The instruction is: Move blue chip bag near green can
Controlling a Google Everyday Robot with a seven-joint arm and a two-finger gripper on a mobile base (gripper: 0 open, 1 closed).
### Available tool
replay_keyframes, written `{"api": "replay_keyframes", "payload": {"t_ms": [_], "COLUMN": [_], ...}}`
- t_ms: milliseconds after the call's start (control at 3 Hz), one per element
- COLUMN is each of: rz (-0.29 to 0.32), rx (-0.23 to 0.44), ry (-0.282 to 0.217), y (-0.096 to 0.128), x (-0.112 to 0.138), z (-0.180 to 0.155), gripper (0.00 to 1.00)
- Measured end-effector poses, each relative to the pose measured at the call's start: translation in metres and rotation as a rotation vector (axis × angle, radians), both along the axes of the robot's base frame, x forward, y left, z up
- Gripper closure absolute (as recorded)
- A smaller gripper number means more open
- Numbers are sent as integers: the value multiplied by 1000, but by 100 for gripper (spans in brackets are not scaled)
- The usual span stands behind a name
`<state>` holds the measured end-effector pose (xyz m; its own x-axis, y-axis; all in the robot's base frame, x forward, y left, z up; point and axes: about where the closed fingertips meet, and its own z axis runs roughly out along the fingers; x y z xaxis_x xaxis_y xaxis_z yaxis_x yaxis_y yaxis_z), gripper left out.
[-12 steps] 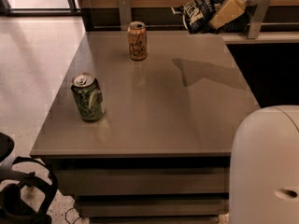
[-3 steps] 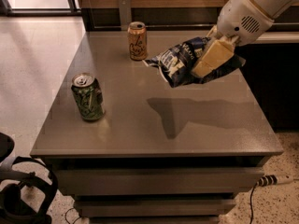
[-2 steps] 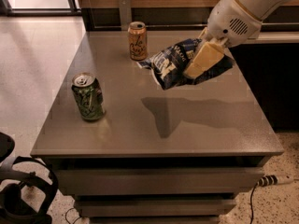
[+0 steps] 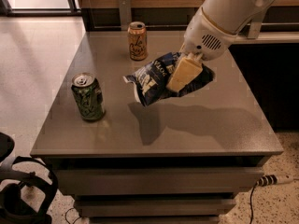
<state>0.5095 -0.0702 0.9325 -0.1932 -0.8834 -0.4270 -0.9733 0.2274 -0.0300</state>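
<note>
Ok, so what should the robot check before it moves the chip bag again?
1. Claw shut on the crumpled dark blue foil chip bag: ok.
2. Bag held above the grey tabletop, its shadow underneath: ok.
3. Green drink can with the silver top standing upright at the table's left: ok.
4. Bare tabletop between bag and green can: ok.
5. Orange-tan can at the back, out of that path: ok.
6. Bag close beside the green can: not ok, there is a gap.

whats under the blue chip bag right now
The claw holds the blue chip bag in the air, apart from the green can. Under it are only bare table and its shadow. The bag's underside and the claw's far finger are hidden.
</note>
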Motion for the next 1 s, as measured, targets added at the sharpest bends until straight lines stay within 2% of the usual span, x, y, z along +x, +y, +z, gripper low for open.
{"api": "replay_keyframes", "payload": {"t_ms": [333, 667, 1000], "rz": [-12, 0, 0], "rx": [-9, 2, 2], "ry": [11, 27, 24], "y": [5, 13, 14], "x": [-9, -14, -14], "z": [-8, -14, -13], "gripper": [100, 82, 59]}}
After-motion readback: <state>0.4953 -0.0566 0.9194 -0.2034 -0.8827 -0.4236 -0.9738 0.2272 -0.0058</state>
